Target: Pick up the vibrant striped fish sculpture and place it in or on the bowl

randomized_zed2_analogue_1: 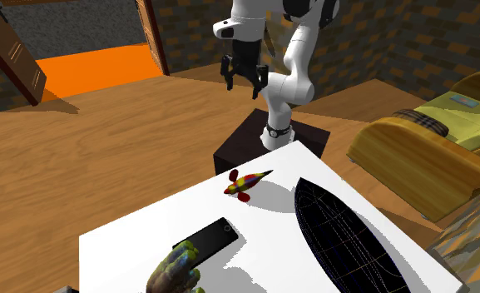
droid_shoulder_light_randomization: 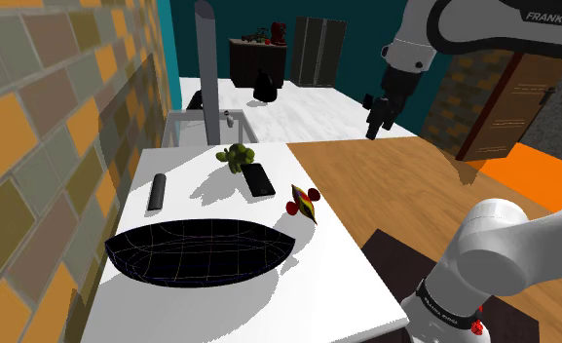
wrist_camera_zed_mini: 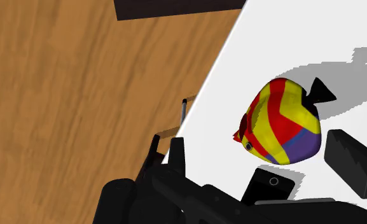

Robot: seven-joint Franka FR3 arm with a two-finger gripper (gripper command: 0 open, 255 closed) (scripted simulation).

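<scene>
Aloft, tool [randomized_zed2_analogue_1: 244,83] spread and empty, striped fish [droid_shoulder_light_randomization: 303,203] on white table [droid_shoulder_light_randomization: 322,292], near dark bowl [droid_shoulder_light_randomization: 201,251]

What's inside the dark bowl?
Nothing shows inside the bowl: just its dark, gridded inner surface. The striped fish lies on the white table beside it. The part past the second exterior view's lower edge is unseen there.

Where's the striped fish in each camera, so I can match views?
Shoulder view: striped fish right of centre, by the white table's right edge.
Second exterior view: fish centre, by its far edge.
Wrist view: fish beside that edge.
Shared landmark: table edge meeting wooden floor.
</scene>
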